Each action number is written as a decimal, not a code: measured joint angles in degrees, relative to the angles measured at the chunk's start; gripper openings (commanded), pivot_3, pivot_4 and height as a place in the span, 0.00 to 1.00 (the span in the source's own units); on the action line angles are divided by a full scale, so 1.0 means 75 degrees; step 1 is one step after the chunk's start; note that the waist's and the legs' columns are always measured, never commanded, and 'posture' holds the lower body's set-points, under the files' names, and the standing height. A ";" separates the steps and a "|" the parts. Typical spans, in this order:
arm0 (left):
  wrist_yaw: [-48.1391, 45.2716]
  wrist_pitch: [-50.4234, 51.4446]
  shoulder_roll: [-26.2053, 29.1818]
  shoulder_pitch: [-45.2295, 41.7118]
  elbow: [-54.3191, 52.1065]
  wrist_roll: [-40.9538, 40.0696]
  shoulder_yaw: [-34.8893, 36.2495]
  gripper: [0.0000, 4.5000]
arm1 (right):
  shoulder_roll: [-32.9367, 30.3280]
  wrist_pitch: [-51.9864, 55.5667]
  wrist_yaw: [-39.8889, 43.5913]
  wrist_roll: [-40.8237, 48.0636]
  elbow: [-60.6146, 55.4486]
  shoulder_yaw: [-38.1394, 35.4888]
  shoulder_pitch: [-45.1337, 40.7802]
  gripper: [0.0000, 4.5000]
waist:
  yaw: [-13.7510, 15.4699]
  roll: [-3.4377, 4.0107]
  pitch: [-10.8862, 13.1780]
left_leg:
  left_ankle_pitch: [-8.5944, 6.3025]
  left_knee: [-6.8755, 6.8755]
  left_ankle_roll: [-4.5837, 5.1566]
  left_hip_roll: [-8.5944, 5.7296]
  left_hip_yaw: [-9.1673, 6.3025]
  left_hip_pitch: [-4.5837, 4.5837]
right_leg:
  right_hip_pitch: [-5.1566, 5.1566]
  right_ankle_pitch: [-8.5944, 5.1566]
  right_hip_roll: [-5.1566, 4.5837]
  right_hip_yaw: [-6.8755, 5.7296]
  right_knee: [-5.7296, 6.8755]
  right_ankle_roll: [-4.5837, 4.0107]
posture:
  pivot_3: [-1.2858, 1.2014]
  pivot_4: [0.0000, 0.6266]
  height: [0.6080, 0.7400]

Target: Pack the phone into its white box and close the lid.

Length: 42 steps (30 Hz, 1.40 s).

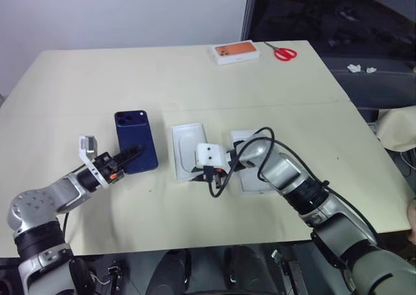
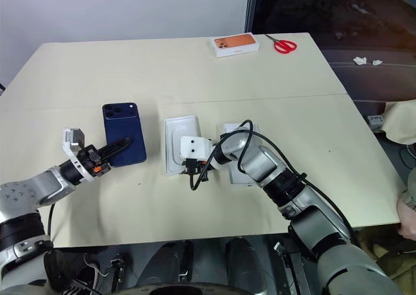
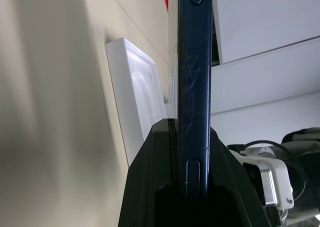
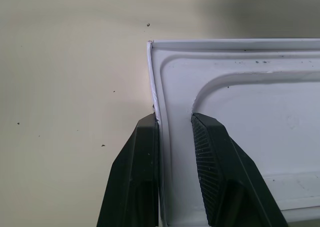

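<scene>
- Left hand (image 1: pixel 133 154) is clamped on the phone (image 1: pixel 136 141) edge.
- Right hand (image 4: pixel 175 132) straddles the white box (image 1: pixel 186 153) wall, fingers slightly apart, at 3 o'clock from the phone.

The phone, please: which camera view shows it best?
The left eye view shows the phone best: its whole navy back and corner camera cluster, held above the table with the left gripper shut on its left long edge. The right eye view shows much the same. The left wrist view gives just its thin edge between the jaws.
</scene>
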 measured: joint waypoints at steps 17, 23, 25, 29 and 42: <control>0.0508 -0.0066 0.0477 -0.0771 0.0527 -0.0508 0.0234 0.00 | 0.1911 0.1371 -0.1596 -0.0095 0.0246 -0.0008 0.0098 0.43 | -0.0011 -0.0002 -0.0001 | 0.0012 -0.0001 -0.0021 -0.0002 -0.0001 -0.0001 | -0.0005 0.0000 0.0003 0.0002 0.0004 0.0000 | 0.52 0.24 1.00; 0.0498 -0.0070 0.0452 -0.0759 0.0587 -0.0508 0.0172 0.00 | 0.1843 0.1494 -0.1494 0.0020 0.0236 -0.0013 0.0110 0.99 | -0.0002 -0.0003 -0.0001 | 0.0007 0.0000 -0.0012 -0.0005 -0.0001 -0.0002 | -0.0004 0.0000 0.0001 0.0002 0.0004 0.0000 | 0.52 0.24 1.00; 0.0493 -0.0047 0.0332 -0.0693 0.0476 -0.0508 0.0020 0.00 | 0.1647 0.1677 -0.1281 0.0266 -0.0080 -0.0090 0.0116 0.99 | 0.0003 -0.0003 0.0000 | 0.0007 0.0000 -0.0012 -0.0005 -0.0001 -0.0003 | -0.0004 0.0000 0.0000 0.0001 0.0003 0.0000 | 0.52 0.24 1.00; 0.0491 0.0013 0.0085 -0.0558 0.0350 -0.0507 -0.0380 0.00 | 0.1270 0.2182 -0.0968 0.0828 -0.0867 -0.0646 0.0101 0.99 | 0.0008 -0.0005 -0.0001 | 0.0003 0.0000 -0.0005 -0.0005 -0.0003 -0.0003 | -0.0005 0.0000 0.0000 0.0000 0.0004 0.0000 | 0.52 0.24 1.00; 0.0210 -0.0183 -0.0169 -0.1035 0.0912 0.0520 -0.2060 0.00 | -0.0203 0.2783 -0.0902 0.1563 -0.1581 -0.1485 0.0275 0.99 | 0.0009 -0.0007 0.0000 | 0.0004 -0.0003 -0.0003 -0.0004 -0.0001 -0.0009 | -0.0013 0.0000 0.0001 0.0002 0.0004 0.0000 | 0.52 0.24 1.00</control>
